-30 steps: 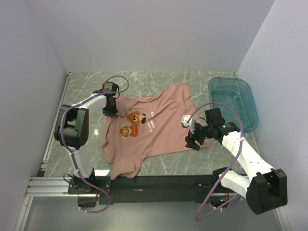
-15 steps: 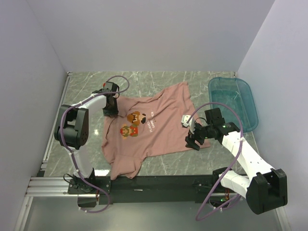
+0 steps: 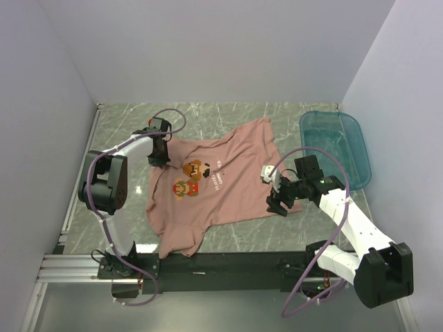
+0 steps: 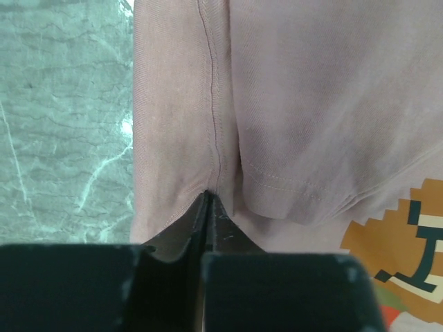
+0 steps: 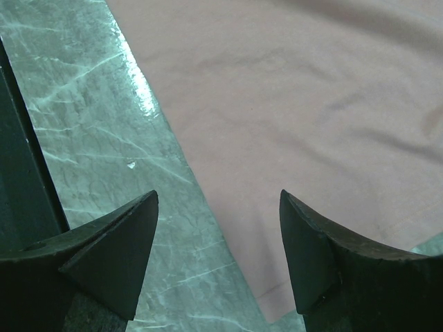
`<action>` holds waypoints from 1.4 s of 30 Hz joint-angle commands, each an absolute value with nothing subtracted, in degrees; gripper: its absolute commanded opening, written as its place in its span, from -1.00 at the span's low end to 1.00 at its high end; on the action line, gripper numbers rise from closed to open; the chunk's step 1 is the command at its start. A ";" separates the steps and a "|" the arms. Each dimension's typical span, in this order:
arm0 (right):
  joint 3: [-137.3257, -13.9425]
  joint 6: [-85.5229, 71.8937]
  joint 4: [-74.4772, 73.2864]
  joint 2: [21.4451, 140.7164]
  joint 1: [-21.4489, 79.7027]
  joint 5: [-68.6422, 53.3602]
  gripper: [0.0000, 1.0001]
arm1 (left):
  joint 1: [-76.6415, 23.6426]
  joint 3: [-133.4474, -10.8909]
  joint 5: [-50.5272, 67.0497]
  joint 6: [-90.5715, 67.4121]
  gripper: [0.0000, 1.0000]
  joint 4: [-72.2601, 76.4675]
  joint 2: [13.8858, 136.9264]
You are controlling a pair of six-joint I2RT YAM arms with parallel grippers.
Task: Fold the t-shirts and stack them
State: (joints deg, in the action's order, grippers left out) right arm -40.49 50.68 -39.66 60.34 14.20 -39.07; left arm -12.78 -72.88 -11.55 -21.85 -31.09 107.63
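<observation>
The t-shirt (image 3: 214,190) is seen spread at frame centre; its upper-left sleeve is folded in over the front; its upper-left edge is pinched tight by the left gripper (image 3: 159,160); the right gripper (image 3: 278,205) is held wide over its right edge.

Your top camera looks steeply down over the whole table (image 3: 124,117); both wrist cameras hover close above the t-shirt (image 3: 235,194), shared by all.

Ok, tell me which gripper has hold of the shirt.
The left gripper, pinched shut on a fold of the pink t-shirt; the right gripper hangs open over the shirt's edge, gripping nothing.
</observation>
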 commanded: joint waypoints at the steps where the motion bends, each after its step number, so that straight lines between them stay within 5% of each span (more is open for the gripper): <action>1: -41.92 51.42 -39.90 59.33 13.71 -40.25 0.54 | -12.74 -74.00 -12.48 -21.36 -0.95 -30.32 107.05; 33: -41.84 51.59 -39.99 59.50 13.62 -40.34 0.54 | -9.67 -71.81 -10.03 -19.87 -0.98 -28.48 100.89; 39: -41.92 51.59 -39.90 59.50 13.62 -40.34 0.54 | -10.02 -72.77 -5.80 -18.99 -0.29 -29.27 104.49; 42: -41.92 51.59 -39.99 59.50 13.71 -40.34 0.54 | -10.37 -73.47 -4.84 -19.16 -0.21 -29.53 106.26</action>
